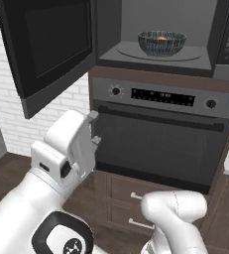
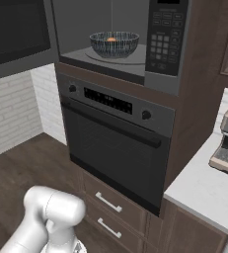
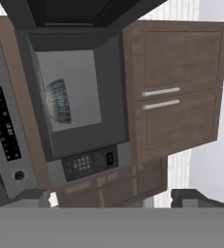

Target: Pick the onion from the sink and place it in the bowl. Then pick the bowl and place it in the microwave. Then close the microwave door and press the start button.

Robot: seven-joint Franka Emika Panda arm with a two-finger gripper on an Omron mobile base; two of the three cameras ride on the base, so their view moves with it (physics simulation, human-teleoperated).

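The bowl (image 1: pixel 161 43) sits inside the microwave (image 1: pixel 158 62) on its turntable, the onion (image 1: pixel 161 37) showing inside it, so both placements look done. The microwave door (image 1: pixel 46 44) hangs wide open; closing it and pressing start remain. The end effector (image 1: pixel 93 129) is released, empty, below the door

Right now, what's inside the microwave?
The bowl sits on the round plate inside the microwave, door open. A bit of the orange onion shows above its rim; the rest is hidden by the bowl's wall.
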